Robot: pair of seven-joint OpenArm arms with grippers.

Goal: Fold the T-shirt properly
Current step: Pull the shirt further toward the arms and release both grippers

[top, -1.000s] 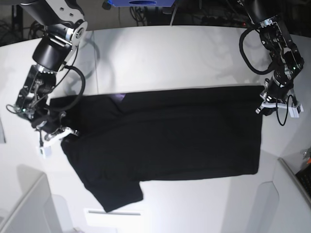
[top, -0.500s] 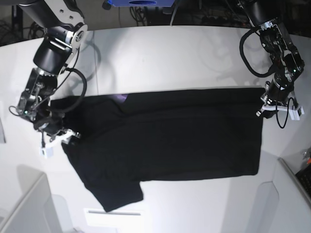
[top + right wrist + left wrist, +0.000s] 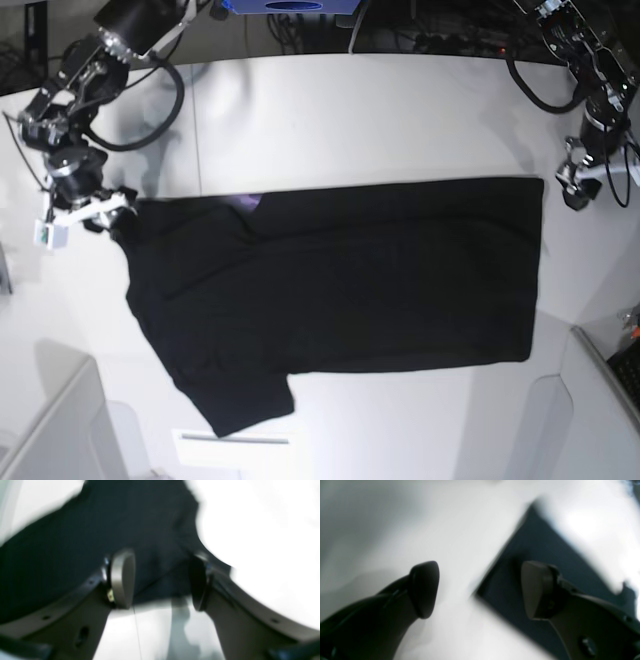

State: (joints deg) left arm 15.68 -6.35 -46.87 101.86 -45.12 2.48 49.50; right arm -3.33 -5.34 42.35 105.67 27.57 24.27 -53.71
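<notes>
The black T-shirt [image 3: 340,290] lies spread flat on the white table [image 3: 350,120], one sleeve pointing to the front left, a small purple print [image 3: 246,202] at its far edge. My left gripper [image 3: 573,194] hangs open just right of the shirt's far right corner. In the left wrist view the left gripper [image 3: 480,590] is open and empty over that corner of the shirt [image 3: 527,555]. My right gripper [image 3: 108,214] is at the shirt's far left corner. In the right wrist view the right gripper [image 3: 160,580] is open, with dark cloth [image 3: 87,530] below and between the jaws.
White panels stand at the front left [image 3: 50,430] and front right [image 3: 600,400]. A white strip [image 3: 232,437] lies at the front edge by the sleeve. Cables and a blue object [image 3: 290,5] are behind the table.
Both arms pulled back toward the far side. The right gripper moved up along the shirt's left edge; the left gripper moved right, off the shirt's corner, which now lies flat.
</notes>
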